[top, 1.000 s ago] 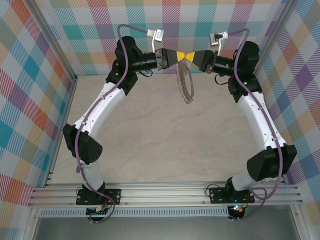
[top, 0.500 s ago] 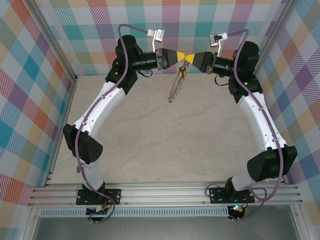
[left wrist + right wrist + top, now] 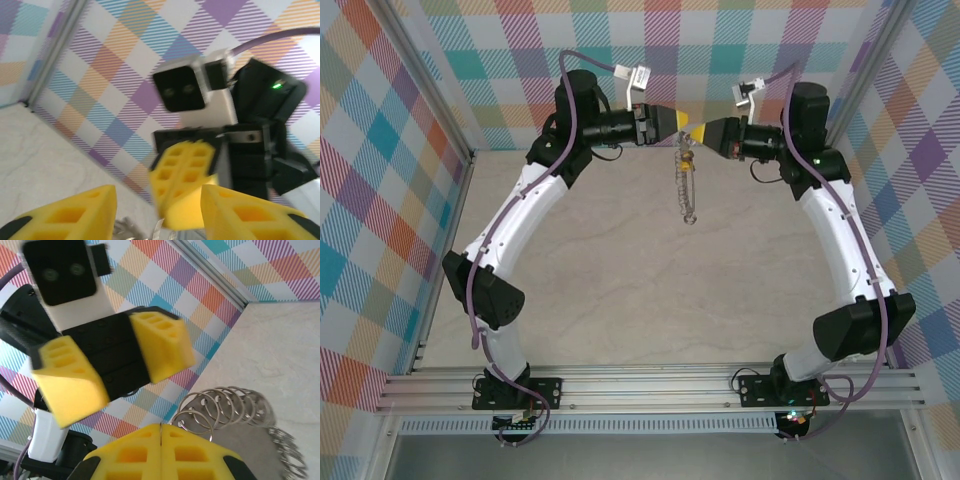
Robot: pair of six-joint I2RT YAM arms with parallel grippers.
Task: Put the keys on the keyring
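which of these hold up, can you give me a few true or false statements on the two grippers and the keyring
1. The left gripper is open. True.
2. The keyring lies flat on the table. False: it hangs down in the air from where the two grippers meet.
3. The right gripper is shut, with the keyring's loops sticking out just past its fingers. True.
4. The two grippers are far apart, at opposite sides of the table. False: they face each other almost tip to tip near the far wall.
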